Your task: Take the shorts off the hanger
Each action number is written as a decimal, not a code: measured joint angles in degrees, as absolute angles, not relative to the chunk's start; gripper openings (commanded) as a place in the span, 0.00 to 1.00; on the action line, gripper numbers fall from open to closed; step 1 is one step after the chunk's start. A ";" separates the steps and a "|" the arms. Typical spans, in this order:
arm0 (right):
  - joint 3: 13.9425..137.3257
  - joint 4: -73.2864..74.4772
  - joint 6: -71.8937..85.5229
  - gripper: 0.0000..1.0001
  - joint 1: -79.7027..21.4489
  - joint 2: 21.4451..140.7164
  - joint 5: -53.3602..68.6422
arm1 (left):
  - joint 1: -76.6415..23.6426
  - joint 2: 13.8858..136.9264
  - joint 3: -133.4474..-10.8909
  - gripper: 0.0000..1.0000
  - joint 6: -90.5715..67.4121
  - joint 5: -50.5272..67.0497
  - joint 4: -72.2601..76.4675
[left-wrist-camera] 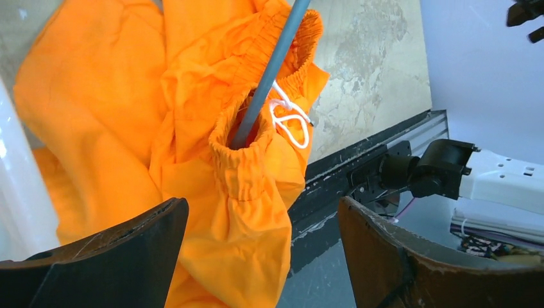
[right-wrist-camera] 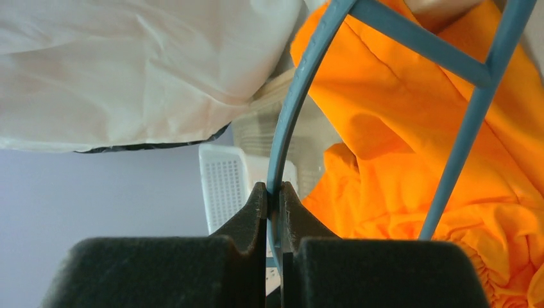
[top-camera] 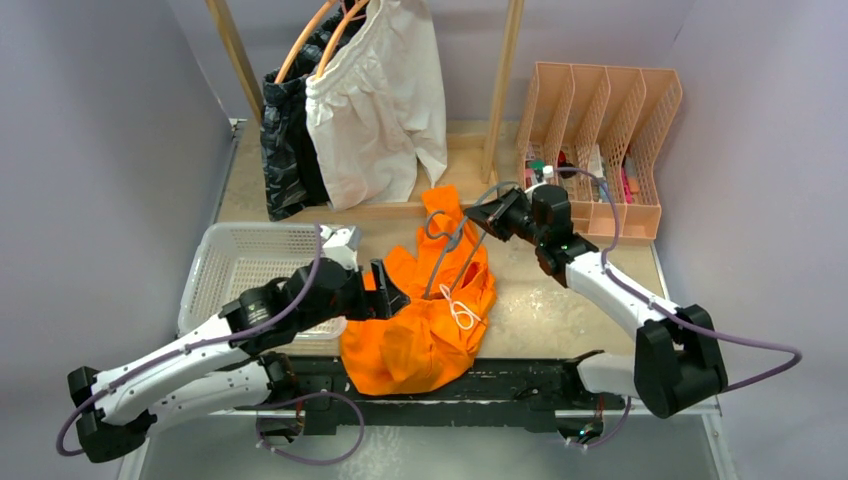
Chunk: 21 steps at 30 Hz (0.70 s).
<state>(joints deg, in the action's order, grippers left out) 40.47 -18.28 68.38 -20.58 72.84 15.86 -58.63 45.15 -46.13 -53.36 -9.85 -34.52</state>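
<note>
Right wrist: right fingers [right-wrist-camera: 256, 205] are pressed together, pinching one arm of the thin grey-blue hanger [right-wrist-camera: 292, 109]. Left fingers [left-wrist-camera: 168, 215] are spread wide and hold nothing; they hover just beside the elastic waistband of the bright orange fabric shorts [left-wrist-camera: 212, 212] with the white drawstring. The hanger's bar runs into the waistband opening, so we judge this pair isn't off yet. Most of the orange fabric is heaped on the bench [top-camera: 560, 300] at its near edge, between the arms and next to the white plastic mesh basket [top-camera: 230, 260].

Our read of what's left here: left grips the waistband and pulls it off while right holds the hanger. Behind, the plain white shorts [top-camera: 375, 110] and the black shorts [top-camera: 285, 150] hang on the wooden rack [top-camera: 505, 80]. We can't tell whether the dark bundle is one pair or two. No pair looks fully freed.
</note>
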 measured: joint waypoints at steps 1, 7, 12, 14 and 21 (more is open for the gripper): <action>41.52 -17.37 67.51 0.00 -20.58 72.84 15.49 | -58.63 43.79 -45.21 0.86 -54.61 -9.80 -34.76; 45.98 -15.81 63.81 0.00 -20.58 73.17 15.99 | -58.63 46.63 -40.71 0.75 -58.26 -7.51 -29.26; 46.37 -13.04 61.76 0.00 -20.53 72.82 15.73 | -59.07 60.77 -40.62 0.14 -58.78 -6.11 -24.80; 48.18 -9.28 59.51 0.00 -20.53 72.34 14.17 | -59.31 64.93 -40.86 0.00 -58.04 -7.27 -25.74; 61.78 1.98 48.90 0.00 -20.38 67.48 2.70 | -59.40 66.17 -47.31 0.00 -56.07 -17.87 -29.32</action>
